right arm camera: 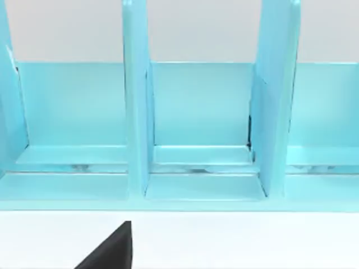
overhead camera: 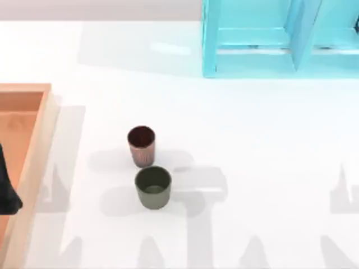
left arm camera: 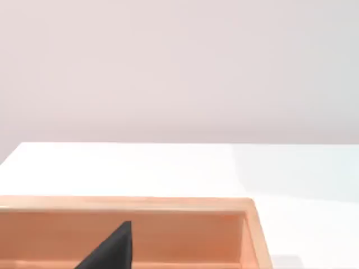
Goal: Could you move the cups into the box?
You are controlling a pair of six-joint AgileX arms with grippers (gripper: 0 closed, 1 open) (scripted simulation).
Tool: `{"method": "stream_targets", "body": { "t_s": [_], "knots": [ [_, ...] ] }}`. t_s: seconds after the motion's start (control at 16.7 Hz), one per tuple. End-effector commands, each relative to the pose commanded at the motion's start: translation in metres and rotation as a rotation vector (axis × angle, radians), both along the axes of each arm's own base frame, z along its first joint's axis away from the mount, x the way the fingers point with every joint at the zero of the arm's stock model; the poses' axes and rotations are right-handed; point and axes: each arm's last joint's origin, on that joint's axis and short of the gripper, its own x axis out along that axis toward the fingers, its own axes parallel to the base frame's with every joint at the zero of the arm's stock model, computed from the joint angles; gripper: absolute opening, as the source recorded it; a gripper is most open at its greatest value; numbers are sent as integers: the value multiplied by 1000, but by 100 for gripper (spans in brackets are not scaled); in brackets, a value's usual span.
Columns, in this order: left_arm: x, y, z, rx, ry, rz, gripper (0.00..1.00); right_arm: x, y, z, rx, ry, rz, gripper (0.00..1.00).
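The two cups stand upright on the white desk, near the middle of the top view and a little to its left: the ribbed reddish-brown cup [overhead camera: 141,145] behind, the squat olive-green cup [overhead camera: 153,187] in front, so close together that they look to be touching or nearly so. Neither is in the box [overhead camera: 35,147], which lies at the desk's left edge, well apart from them, with its tan rim toward the cups.

That closeness is the main risk, as I judge it. Jaws coming down around one cup could catch the other and tip or push it, and the slim ribbed cup looks the easier to topple. A cup carried too low could also strike the box rim and spill out of the grip.

The left arm [overhead camera: 7,190] shows as a dark shape at the top view's left edge, over the box interior; its wrist view looks across the box's far wall, with a dark tip of the left gripper [left arm camera: 112,249] low in the picture. Whether its jaws are open or closed, I cannot tell; nothing appears held. The right gripper [right arm camera: 112,249] faces the turquoise shelf frame [right arm camera: 196,129] at the desk's far right; its jaws cannot be judged either.
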Motion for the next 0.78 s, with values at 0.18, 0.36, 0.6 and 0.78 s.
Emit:
{"method": "stream_targets", "body": {
  "t_s": [0.18,0.36,0.6,0.78],
  "knots": [
    [0,-1,2,-6,7,-5,100,0,0,0,0,0,0,100],
    [1,-5,20,-52,78,-50,100,0,0,0,0,0,0,100],
    [13,-19,67,-141,294,-139,100,0,0,0,0,0,0,100],
    [41,-39,104,-190,545,-190,100,0,0,0,0,0,0,100]
  ]
}}
